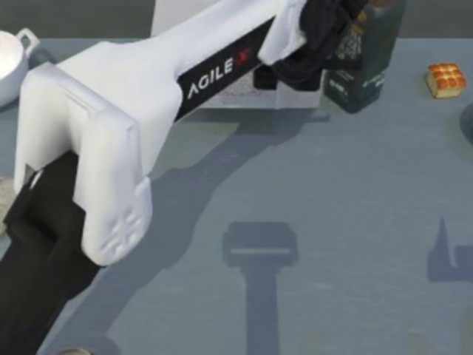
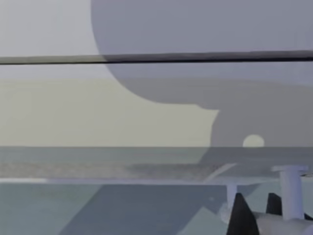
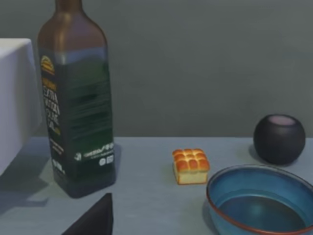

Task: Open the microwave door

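The microwave [image 1: 171, 16] stands at the table's far edge, mostly covered by my left arm in the top view. In the left wrist view the microwave door [image 2: 122, 171] is shut and seen from above. Its speckled window faces front, and the door's cream top edge shows behind it. My left gripper [image 2: 257, 209] [image 1: 307, 44] is at the door's thin handle [image 2: 292, 191], its dark fingertips open and not closed on the pale bar. My right gripper [image 3: 98, 220] is out of the top view and hangs low over the table's right side, apart from the microwave.
A dark bottle [image 1: 366, 59] [image 3: 78, 107] stands just right of the microwave, close to my left gripper. Further right are a bread cube [image 1: 446, 79] [image 3: 190, 165], a blue bowl [image 3: 261, 200] and a dark ball [image 3: 279, 138]. A white cup [image 1: 11, 63] sits far left.
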